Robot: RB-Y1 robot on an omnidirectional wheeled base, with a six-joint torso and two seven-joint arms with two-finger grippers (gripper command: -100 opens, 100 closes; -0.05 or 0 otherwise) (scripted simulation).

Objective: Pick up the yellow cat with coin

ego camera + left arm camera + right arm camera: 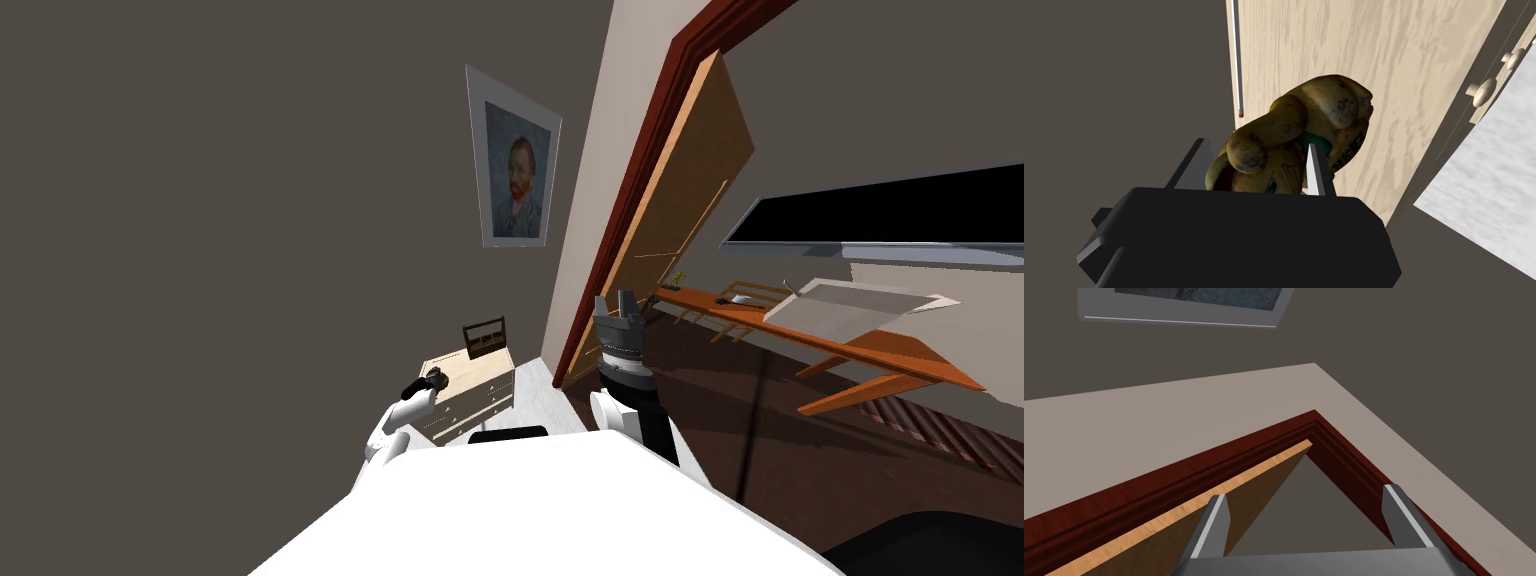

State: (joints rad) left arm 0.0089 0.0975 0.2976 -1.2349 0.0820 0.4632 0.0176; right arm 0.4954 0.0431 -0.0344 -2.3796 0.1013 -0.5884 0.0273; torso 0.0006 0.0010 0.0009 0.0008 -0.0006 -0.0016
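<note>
The yellow cat figure [1304,120], mottled gold-brown with a green collar, sits between the two fingers of my left gripper [1256,145], which is shut on its sides. It is over the pale wooden top of a low dresser [1374,60]; whether it touches the top I cannot tell. In the head view my left gripper [432,380] is at the near corner of that dresser [475,378]. My right gripper [622,305] is raised near the doorway, and in the right wrist view it [1306,493] stands open with nothing in it.
A thin grey stick with a red tip [1238,60] lies on the dresser top beside the cat, and a dark frame [485,337] stands at its back. To the right are a red-brown door frame [640,190], an open wooden door [690,180] and a long orange table [850,350].
</note>
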